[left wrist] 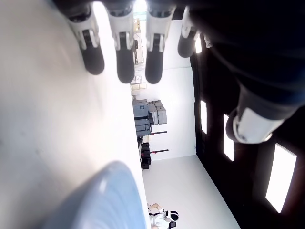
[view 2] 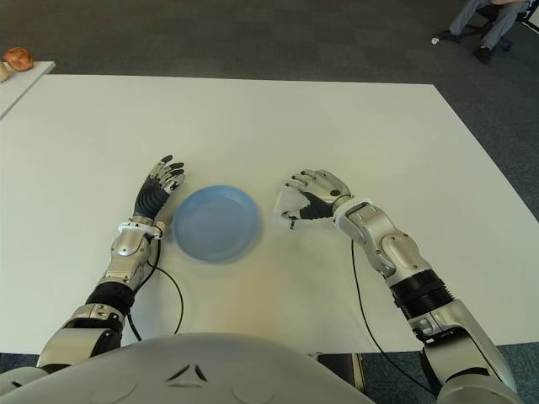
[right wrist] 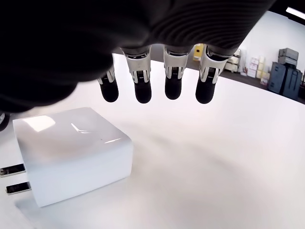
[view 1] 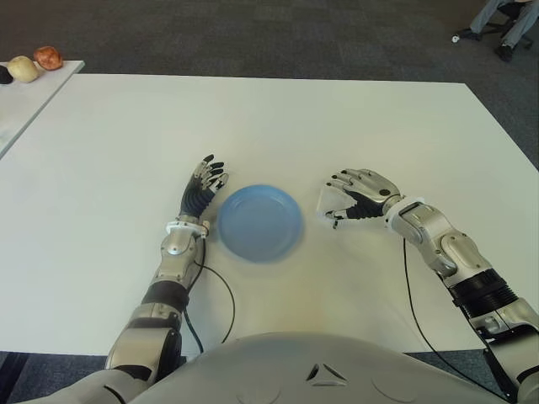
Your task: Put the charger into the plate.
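Observation:
The white charger [right wrist: 71, 148] is a small cube with two metal prongs, lying on the white table [view 1: 337, 118] just right of the blue plate [view 1: 259, 221]. My right hand [view 1: 344, 195] hovers over it with its fingers [right wrist: 143, 90] stretched out above the cube, not closed on it. In the eye views the charger [view 1: 327, 204] peeks out from under the palm. My left hand [view 1: 206, 181] shows at the plate's left side, fingers [left wrist: 125, 62] straight and holding nothing. Nothing lies in the plate [left wrist: 105, 200].
A second table at the far left carries a reddish round object [view 1: 48, 57] and a pale one [view 1: 24, 68]. A person's legs and a chair [view 1: 505, 25] show on the dark carpet at the far right. Black cables [view 1: 223, 295] trail from both wrists.

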